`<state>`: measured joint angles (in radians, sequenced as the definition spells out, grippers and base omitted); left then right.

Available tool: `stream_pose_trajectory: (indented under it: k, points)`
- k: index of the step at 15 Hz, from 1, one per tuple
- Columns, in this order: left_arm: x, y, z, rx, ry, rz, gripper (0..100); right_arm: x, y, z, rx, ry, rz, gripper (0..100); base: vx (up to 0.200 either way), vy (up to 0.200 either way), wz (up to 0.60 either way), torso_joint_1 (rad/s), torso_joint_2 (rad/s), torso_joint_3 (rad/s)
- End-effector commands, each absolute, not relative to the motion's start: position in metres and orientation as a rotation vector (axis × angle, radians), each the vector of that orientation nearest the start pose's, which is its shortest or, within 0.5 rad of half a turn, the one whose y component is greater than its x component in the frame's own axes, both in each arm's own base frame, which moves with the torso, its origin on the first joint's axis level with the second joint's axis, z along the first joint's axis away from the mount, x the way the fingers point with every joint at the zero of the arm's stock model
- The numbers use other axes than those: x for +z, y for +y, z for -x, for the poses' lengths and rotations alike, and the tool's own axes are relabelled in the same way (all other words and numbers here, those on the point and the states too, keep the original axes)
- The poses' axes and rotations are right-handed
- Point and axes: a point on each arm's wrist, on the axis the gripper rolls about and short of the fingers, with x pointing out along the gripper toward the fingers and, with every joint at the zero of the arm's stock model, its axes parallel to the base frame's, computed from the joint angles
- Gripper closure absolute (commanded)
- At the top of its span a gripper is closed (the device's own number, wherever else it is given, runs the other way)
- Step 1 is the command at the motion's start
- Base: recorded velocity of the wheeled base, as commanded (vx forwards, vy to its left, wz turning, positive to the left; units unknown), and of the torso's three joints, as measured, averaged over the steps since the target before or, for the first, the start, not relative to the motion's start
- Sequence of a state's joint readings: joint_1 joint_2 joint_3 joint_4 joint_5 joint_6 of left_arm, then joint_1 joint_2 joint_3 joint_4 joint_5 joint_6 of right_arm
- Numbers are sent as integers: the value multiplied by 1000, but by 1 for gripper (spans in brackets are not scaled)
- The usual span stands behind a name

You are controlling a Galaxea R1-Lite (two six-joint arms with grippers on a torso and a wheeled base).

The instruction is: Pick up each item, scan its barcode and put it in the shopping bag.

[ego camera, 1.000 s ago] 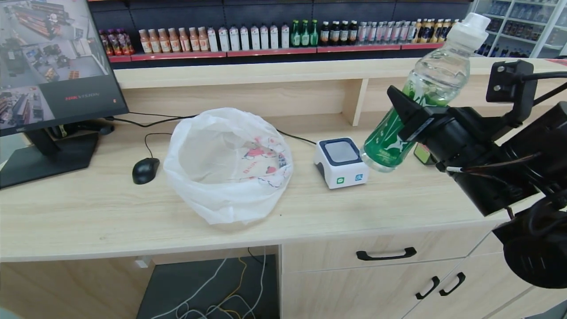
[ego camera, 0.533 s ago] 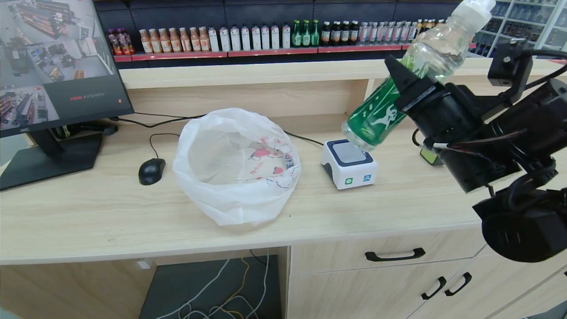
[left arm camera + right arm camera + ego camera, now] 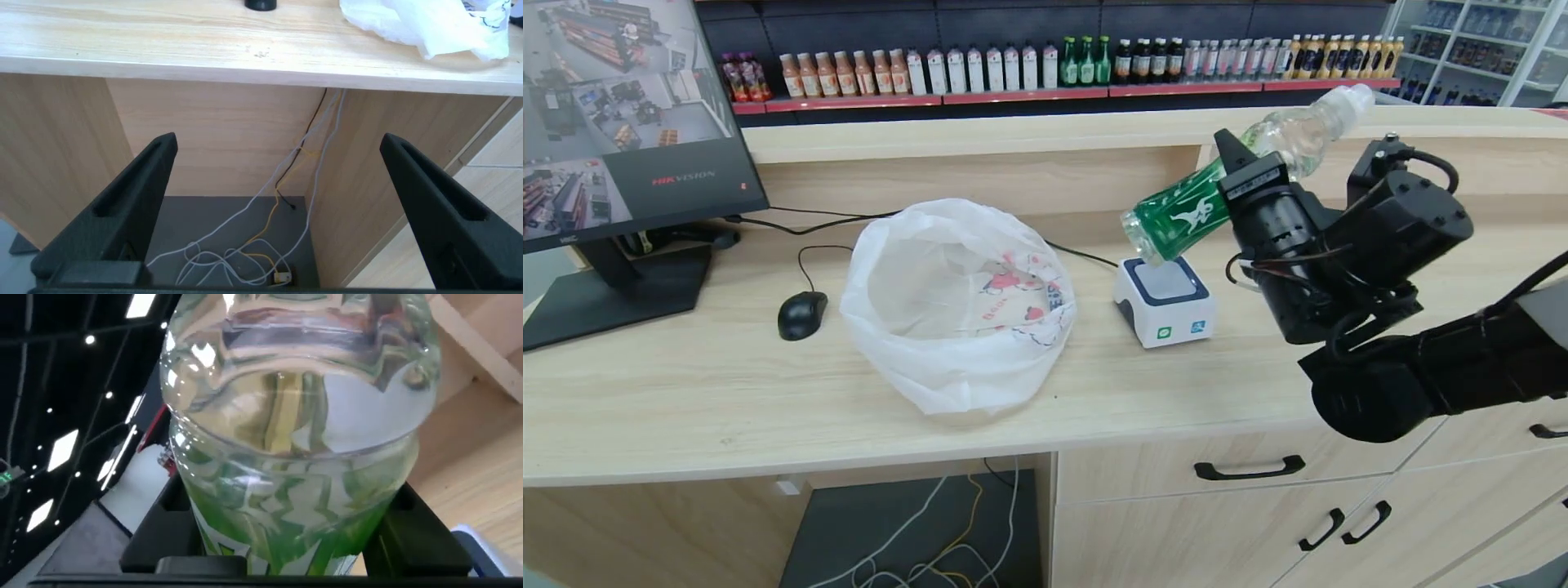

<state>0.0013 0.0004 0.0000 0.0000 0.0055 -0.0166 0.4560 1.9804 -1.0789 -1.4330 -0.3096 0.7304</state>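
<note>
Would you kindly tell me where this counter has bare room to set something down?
Free: the front-left stretch of counter, bordered by mouse, shopping bag and front edge; also the patch before the scanner. Crowded: the narrow gap between bag and scanner.

I have room to pass over the counter (image 3: 1143, 384) in front of the scanner (image 3: 1168, 314); the bag (image 3: 947, 384) blocks just left of it.

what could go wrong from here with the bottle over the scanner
The right gripper holds the bottle tilted, base low over the scanner: it might bump the scanner. The barcode may not face it; I cannot tell. The rim of the shopping bag sags, so the drop could catch it.
</note>
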Motion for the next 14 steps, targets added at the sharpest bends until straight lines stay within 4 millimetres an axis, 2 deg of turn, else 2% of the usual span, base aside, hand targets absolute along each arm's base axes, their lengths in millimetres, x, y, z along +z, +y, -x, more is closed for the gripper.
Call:
stream_pose_trajectory:
  k: [1,6,14]
  points:
    - [75,0,23,8,0,17,0,218,156,-361,269,-403,-944,100,0,0,0,0,0,0]
    - [75,0,23,8,0,17,0,222,149,-373,241,-391,-1050,100,0,0,0,0,0,0]
    - [75,0,23,8,0,17,0,213,149,-377,241,-351,-1131,100,0,0,0,0,0,0]
